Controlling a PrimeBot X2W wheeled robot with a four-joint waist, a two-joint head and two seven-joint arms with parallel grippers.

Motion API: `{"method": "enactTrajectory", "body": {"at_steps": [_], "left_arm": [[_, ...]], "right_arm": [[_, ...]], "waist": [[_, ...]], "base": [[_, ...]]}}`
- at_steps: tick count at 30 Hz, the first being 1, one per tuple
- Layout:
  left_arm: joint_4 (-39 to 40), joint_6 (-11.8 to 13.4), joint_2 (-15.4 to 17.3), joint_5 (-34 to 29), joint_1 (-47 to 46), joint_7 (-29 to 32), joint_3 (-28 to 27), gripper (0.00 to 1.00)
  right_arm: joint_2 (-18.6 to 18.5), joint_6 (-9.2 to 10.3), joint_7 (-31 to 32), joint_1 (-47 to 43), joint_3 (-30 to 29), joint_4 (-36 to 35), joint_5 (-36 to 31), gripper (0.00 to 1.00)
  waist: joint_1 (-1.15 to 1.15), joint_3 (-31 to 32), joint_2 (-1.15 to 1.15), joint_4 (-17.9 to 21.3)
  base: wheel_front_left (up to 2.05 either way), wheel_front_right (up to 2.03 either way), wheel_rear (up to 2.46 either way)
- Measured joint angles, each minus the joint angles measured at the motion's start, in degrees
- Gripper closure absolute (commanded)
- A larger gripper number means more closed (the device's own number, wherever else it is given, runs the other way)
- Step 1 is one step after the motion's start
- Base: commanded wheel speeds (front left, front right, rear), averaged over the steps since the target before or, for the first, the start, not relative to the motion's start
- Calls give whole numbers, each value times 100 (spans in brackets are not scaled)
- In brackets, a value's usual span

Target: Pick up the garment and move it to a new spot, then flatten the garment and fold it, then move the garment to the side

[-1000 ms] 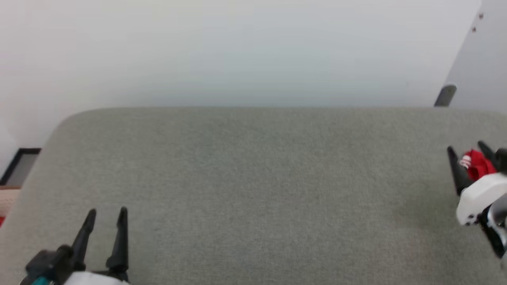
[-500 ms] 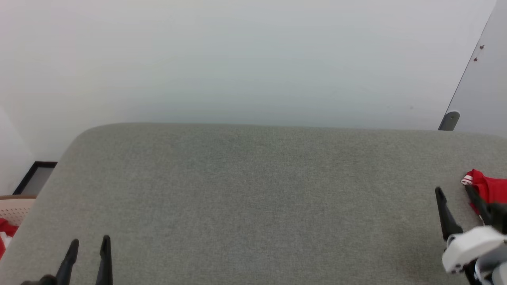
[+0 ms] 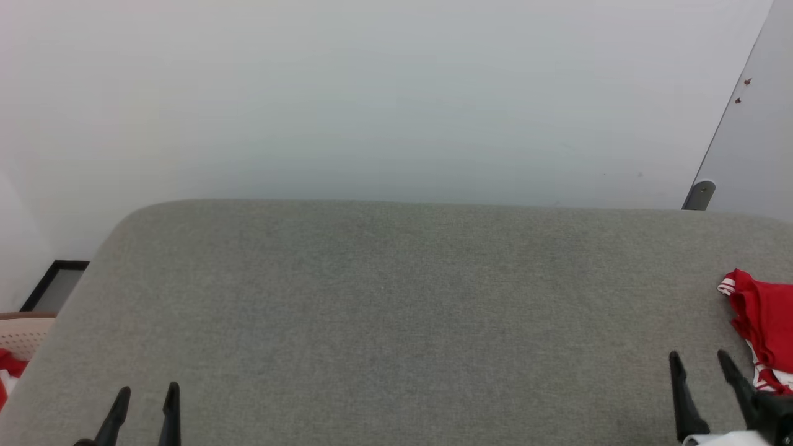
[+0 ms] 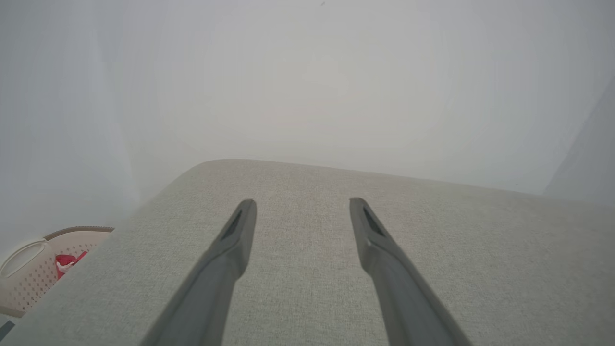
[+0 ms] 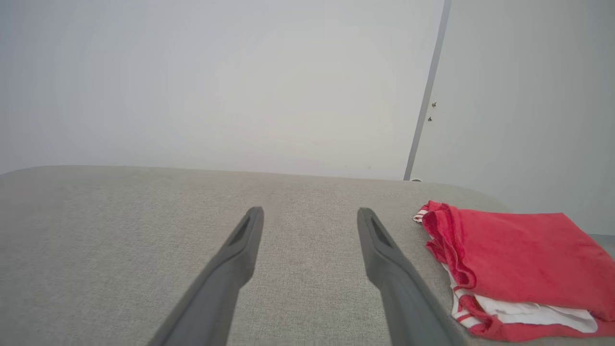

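Observation:
The garment (image 3: 765,322) is a red shirt with white and striped trim, lying folded at the far right edge of the grey padded table (image 3: 396,297). In the right wrist view the garment (image 5: 519,254) sits just right of my right finger, apart from it. My right gripper (image 3: 697,356) is open and empty at the near right, a little left of the garment; its jaws (image 5: 311,211) stand wide over bare table. My left gripper (image 3: 148,389) is open and empty at the near left, and its jaws (image 4: 302,204) are also spread over bare table.
A pale perforated basket (image 4: 29,278) with a red cloth (image 4: 65,263) in it stands on the floor off the table's left edge. A dark framed panel (image 3: 56,285) lies on the floor at the left. A white wall rises behind the table, and a grey door (image 3: 762,124) is at the right.
The head camera has shifted. My right gripper, which stood around the garment's edge a second ago, has drawn back toward the near edge and now sits left of it, still open.

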State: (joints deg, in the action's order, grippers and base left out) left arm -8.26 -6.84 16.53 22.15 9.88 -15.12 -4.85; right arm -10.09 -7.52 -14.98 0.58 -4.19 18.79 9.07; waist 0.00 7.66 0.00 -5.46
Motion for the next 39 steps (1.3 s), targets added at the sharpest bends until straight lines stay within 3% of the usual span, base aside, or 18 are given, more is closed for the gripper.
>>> {"method": "enactTrajectory", "body": {"at_steps": [7, 28, 29, 35, 39], "left_arm": [[49, -30, -30, -59, 4, -1, -5, 0], [115, -47, -38, -223, -23, 0, 135, 0], [151, -47, -38, -223, -25, -1, 133, 100], [-143, -46, -268, -162, 124, 37, 210, 100], [-181, -46, -331, 212, 86, 170, 196, 100]], "right_arm": [[300, 0, 1, -385, -45, -357, -119, 0], [464, 0, 10, -600, -67, -664, -213, 0], [464, 0, 10, -600, -58, -668, -213, 100], [534, 0, 85, -735, -68, -353, -171, 100], [546, 0, 224, -711, -100, -321, 261, 100]], "waist": [[0, -17, 0, 78], [0, -83, 0, 299], [0, -89, 0, 299], [0, -96, 0, 302], [0, -119, 0, 310]], "base": [[0, 0, 0], [0, 0, 0], [0, 0, 0], [0, 0, 0], [0, 0, 0]]}}
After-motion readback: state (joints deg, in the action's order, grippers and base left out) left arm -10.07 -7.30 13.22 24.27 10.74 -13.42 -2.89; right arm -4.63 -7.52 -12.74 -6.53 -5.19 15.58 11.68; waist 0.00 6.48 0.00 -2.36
